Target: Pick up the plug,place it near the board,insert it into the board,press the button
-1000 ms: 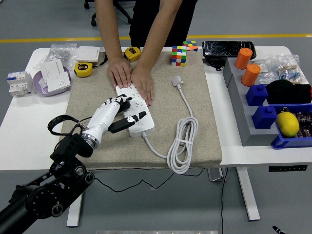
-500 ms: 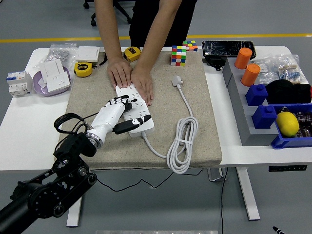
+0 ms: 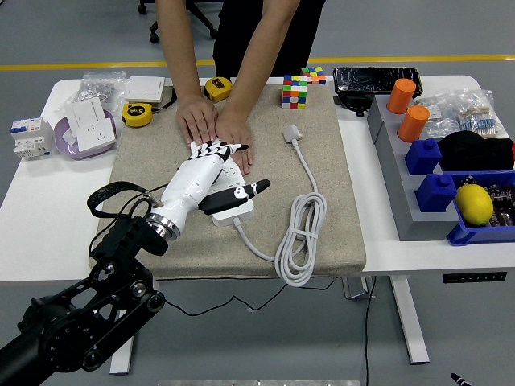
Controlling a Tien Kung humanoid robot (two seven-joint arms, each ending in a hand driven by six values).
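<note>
**Left hand slides forward over the board while the black plug sits on it**

Since a second ago the left hand (image 3: 213, 173) has pushed further along the board (image 3: 229, 205), so its fingertips now reach almost to the person's hands (image 3: 216, 129), and its thumb juts out past the board's right edge.

The black plug sits on the board, by the robot's hand, at the end of its black cable; the board's own white cable (image 3: 302, 233) runs down into a loose coil near the mat's front edge. The board lies mostly covered by the left hand, whose fingers are stretched flat and grasp nothing. The person at the far side presses both palms on the board's far end, seemingly to steady it.

By my reading the first step, picking up the plug, is already done; the hand seems busy at the board now, perhaps at its button, which I cannot see. Next, the hand needs to leave the plug in the board and press the board's button. No right arm shows over the table (image 3: 32, 217).
</note>
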